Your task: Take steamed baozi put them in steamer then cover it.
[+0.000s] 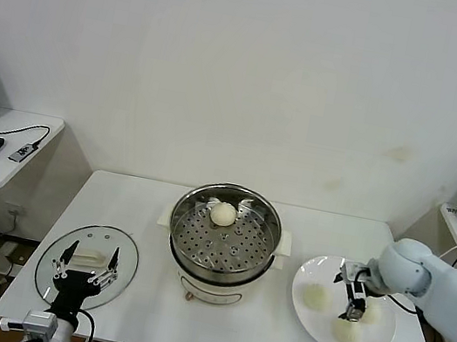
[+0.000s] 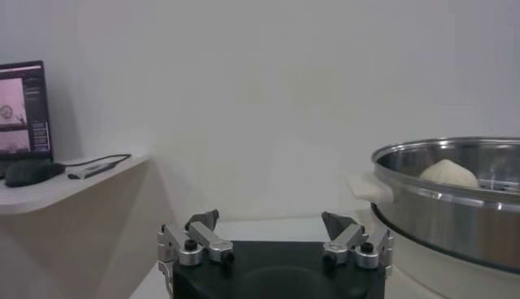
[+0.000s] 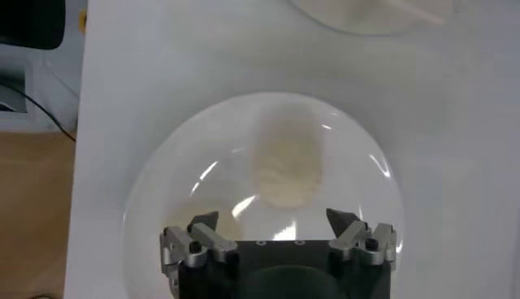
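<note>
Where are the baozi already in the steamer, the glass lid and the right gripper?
Baozi in steamer [image 1: 223,213], head view, bun's top.
Glass lid [image 1: 130,253], head view, right rim.
Right gripper [image 1: 353,314], head view, between its fingertips above the plate.

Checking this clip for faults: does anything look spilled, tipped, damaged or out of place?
Nothing stands out. One cream-white baozi sits in the shiny steel steamer, three baozi lie on the flat white plate under the open right gripper, and the round glass lid lies flat.
</note>
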